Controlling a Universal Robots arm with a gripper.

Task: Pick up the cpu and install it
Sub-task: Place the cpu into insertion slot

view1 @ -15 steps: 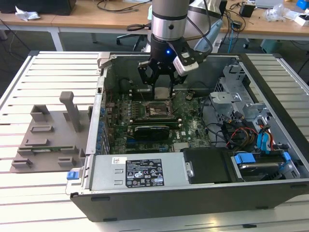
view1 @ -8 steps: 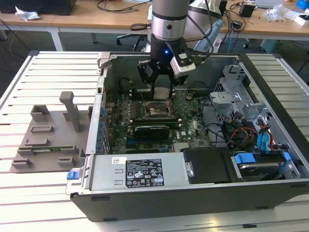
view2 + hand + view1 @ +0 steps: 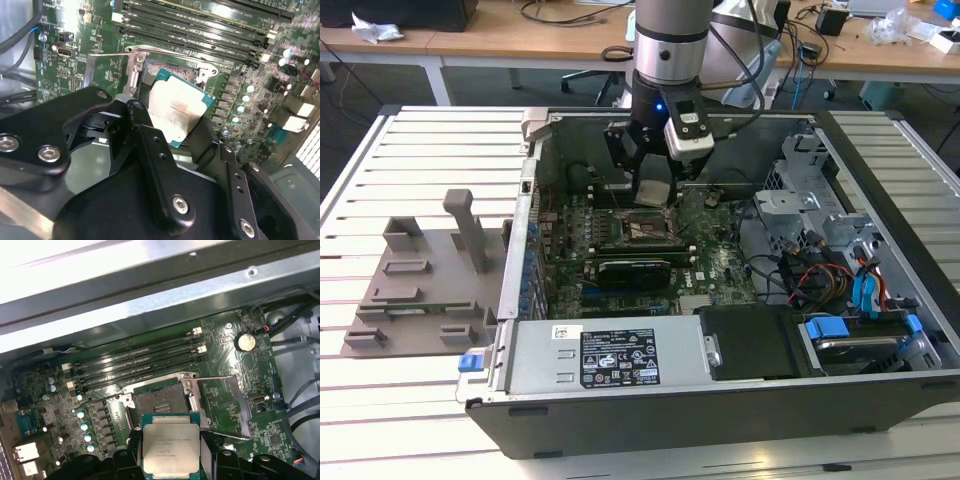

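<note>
You are looking at a grey metal computer case (image 3: 620, 410) lying open on its side on a white slatted worktop (image 3: 410, 140). Its green motherboard (image 3: 720, 270) therefore faces upward and can be reached from above.

Your arm's black two-fingered end effector (image 3: 171, 442) hangs inside the case, over the board. It is clamped on the cpu (image 3: 171, 450), a small flat square chip with a pale silver-grey metal top and a green rim. In the first wrist view a black finger (image 3: 134, 442) presses on each of two opposite edges, and the top face is uncovered. I judge this edge hold is chosen so the chip can be lowered flat without the fingers fouling its seat.

The cpu is held in the air, above the board and at the near edge of the dark rectangular socket frame with metal edges (image 3: 159, 407). It is not in the frame, whose bed of contacts shows bare. A thin wire lever (image 3: 215, 377) is swung out to one side, so I judge the socket stands open to receive the chip. Long black memory slots (image 3: 140, 357) run just beyond the frame.

On the exterior view's left, just beside the case, a grey moulded holder (image 3: 420, 280) with upright blocks rests on the worktop.
</note>
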